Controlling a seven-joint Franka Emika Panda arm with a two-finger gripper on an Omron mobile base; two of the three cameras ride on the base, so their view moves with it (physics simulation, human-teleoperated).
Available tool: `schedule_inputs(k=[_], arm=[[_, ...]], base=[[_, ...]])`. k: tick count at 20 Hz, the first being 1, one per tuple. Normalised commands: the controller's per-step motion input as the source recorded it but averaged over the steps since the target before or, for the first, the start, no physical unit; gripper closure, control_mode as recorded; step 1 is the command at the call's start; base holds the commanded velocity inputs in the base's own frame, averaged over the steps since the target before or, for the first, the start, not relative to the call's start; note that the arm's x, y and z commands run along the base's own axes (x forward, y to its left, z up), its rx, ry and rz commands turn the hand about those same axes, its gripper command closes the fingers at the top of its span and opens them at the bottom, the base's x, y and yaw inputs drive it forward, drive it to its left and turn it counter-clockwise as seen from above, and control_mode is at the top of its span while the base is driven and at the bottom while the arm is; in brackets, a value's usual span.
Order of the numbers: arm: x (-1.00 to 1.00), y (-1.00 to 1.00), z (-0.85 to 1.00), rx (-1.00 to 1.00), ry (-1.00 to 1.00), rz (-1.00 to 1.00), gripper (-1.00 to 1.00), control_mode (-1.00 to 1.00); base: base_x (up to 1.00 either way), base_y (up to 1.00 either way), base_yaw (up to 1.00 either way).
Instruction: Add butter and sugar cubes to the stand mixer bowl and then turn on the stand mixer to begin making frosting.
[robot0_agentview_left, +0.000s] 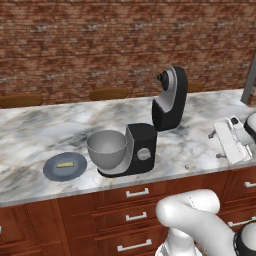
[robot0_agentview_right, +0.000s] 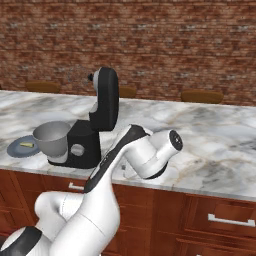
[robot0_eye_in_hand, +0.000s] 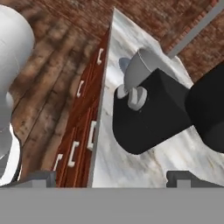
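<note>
Released, the white arm's two-finger claw (robot0_eye_in_hand: 109, 177) sits at bottom centre of the hand view, dark tips wide apart. Black boxy stand mixer (robot0_eye_in_hand: 157, 109) lies just above it at centre; the grey metal bowl (robot0_eye_in_hand: 140, 68) beyond, upper centre.

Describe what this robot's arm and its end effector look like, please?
The arm is a chain of fat, rounded glossy white segments with dark grey to black bands and caps at the joints, one round cap showing small studs. No loose cables or markings show. The end effector ends in two small, blocky dark grey finger tips.
</note>
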Motion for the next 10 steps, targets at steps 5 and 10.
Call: schedule_inputs(k=[5,10], arm=[[0.15,-0.1,-0.39,0.23,0.3,0.0,-1.0,-1.0],[0.16,0.0,-0.3,0.23,0.27,0.0,-1.0,-1.0]], base=[[0.0,0.0,0.0],[0.0,0.0,0.0]])
